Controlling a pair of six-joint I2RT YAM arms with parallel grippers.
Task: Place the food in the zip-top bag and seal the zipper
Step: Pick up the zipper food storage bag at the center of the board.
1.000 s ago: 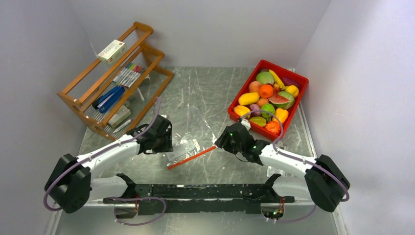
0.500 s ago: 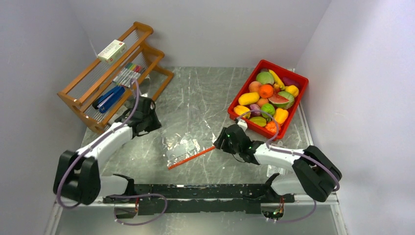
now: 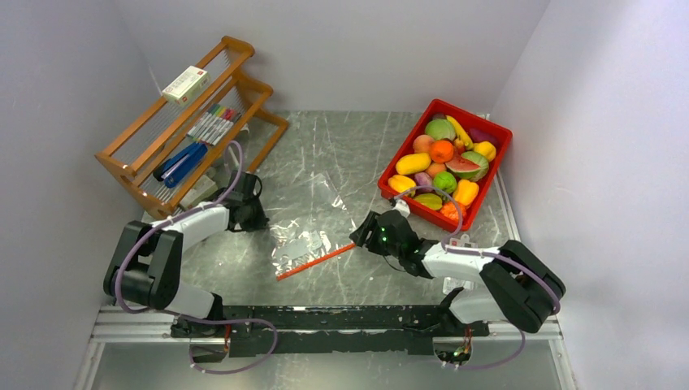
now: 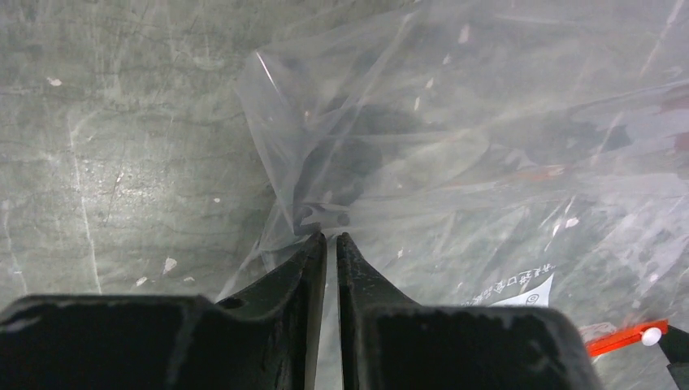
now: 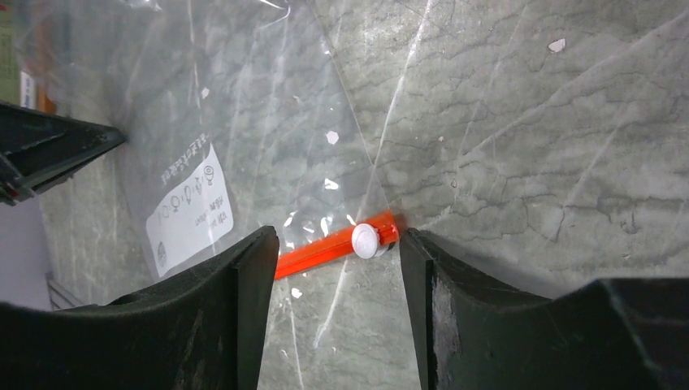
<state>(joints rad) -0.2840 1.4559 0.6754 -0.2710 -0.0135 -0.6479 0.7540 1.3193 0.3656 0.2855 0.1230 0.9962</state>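
Observation:
The clear zip-top bag lies flat on the marbled table between my arms, empty as far as I can see. Its orange-red zipper runs along the near edge, with a white slider at its right end. My right gripper is open, and its fingers straddle that slider end just above the table. My left gripper is shut, pinching the bag's far-left edge, where the film creases at the tips. The bag's white label faces up. The food sits in the red bin.
The red bin stands at the back right, close behind my right arm. A wooden rack with pens, a box and blue tools stands at the back left, near my left arm. Walls close in on both sides.
My left gripper swung back and left towards the rack, then came a little way back. My right gripper crept left to the zipper's slider end. The zipper has barely moved.

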